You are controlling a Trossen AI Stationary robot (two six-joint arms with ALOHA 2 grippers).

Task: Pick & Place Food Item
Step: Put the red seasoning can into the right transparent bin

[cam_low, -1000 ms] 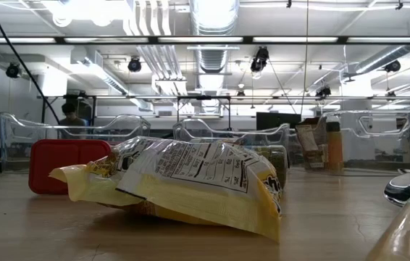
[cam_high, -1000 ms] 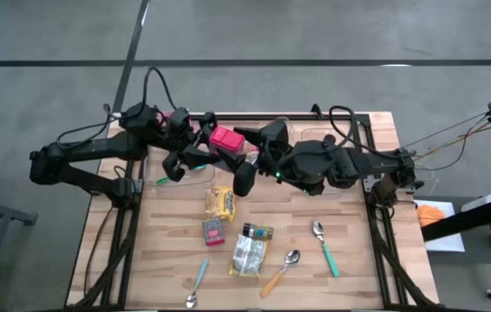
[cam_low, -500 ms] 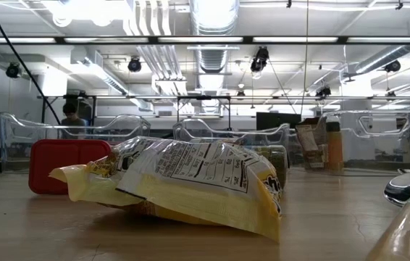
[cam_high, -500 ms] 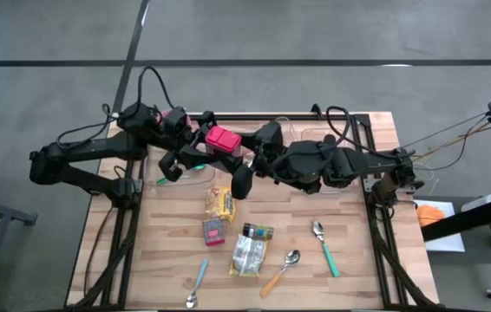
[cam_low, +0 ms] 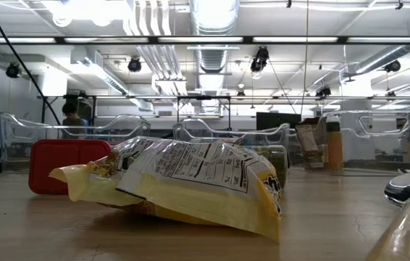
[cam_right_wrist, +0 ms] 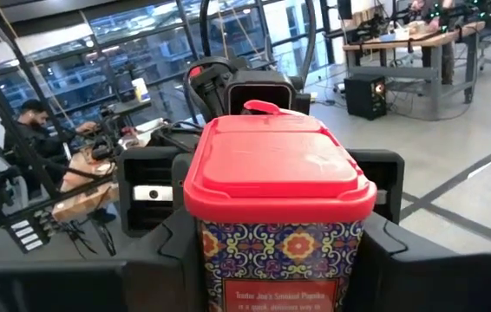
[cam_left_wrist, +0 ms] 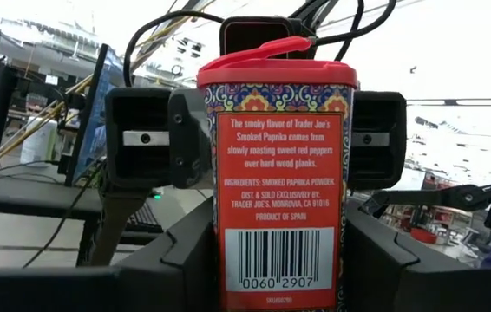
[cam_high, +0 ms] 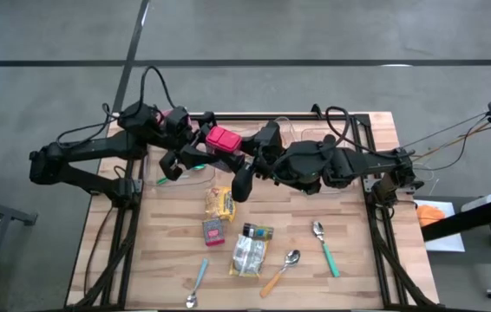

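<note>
A wooden table point(cam_high: 350, 260) stands on a grey floor; in the low view clear bins stand along its far side and a workshop with ceiling ducts lies beyond it, and a person point(cam_low: 69, 116) sits far back on the left.

On the left, the left arm reaches in over the table's left edge. The left gripper point(cam_high: 200, 147) holds a paprika tin point(cam_high: 225, 139) with a red lid, raised above the table near its far edge. In the left wrist view the tin point(cam_left_wrist: 280, 173) stands upright between that arm's own fingers, its label and barcode facing the camera, and the other gripper's pads point(cam_left_wrist: 146, 137) sit against its two sides. The right gripper point(cam_high: 247, 156) comes from the right and meets the same tin; in the right wrist view the red lid point(cam_right_wrist: 276, 165) fills the middle, with the tin pressed between the dark fingers. So both grippers are clamped on the tin at once.

Below them on the table lie a yellow packet point(cam_high: 220, 203), a small red box point(cam_high: 213, 231), a dark jar point(cam_high: 258, 232) and a silvery bag point(cam_high: 246, 256). A spoon with a blue handle point(cam_high: 198, 284) lies near the front edge, one with an orange handle point(cam_high: 280, 271) beside the bag, and one with a green handle point(cam_high: 324, 247) further right.
</note>
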